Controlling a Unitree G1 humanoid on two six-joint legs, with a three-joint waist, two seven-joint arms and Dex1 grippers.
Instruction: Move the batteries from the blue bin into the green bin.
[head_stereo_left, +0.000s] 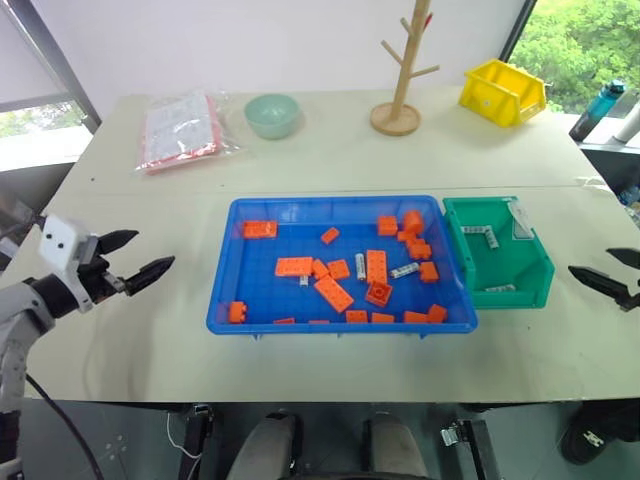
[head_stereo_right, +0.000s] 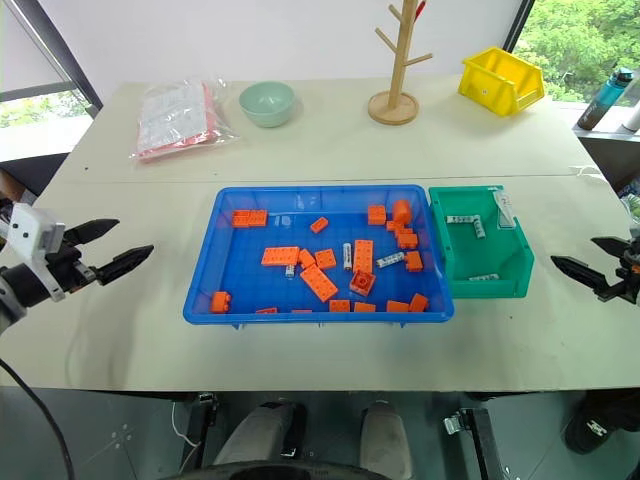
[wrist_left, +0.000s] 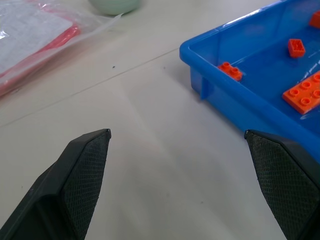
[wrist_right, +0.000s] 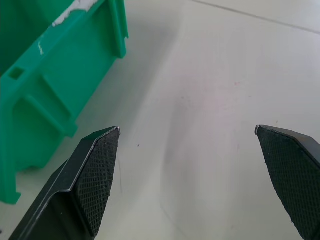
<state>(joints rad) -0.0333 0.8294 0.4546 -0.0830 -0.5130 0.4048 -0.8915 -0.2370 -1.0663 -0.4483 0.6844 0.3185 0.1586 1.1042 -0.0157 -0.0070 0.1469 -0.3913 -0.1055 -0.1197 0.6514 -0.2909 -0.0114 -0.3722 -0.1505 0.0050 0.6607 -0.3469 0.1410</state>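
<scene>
Both hands are wide open and hold nothing: left hand (head_stereo_left: 140, 254) beside the blue bin (head_stereo_left: 222, 290), right hand (head_stereo_left: 610, 270) beside the green bin (head_stereo_left: 542, 262).

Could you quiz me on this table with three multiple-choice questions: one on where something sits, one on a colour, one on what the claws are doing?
1. Where is the green bin?
A. touching the blue bin's right end
B. at the table's far left corner
C. inside the blue bin

2. What colour is the bowl at the back?
A. orange
B. pale green
C. black

3. How are the two claws?
A. both open and empty
B. both gripping bricks
C. left one holding a battery

Answers:
1 A, it stands against the blue bin on its right.
2 B, it is a pale mint green.
3 A, the left claw and right claw hang over bare table with fingers spread.
</scene>
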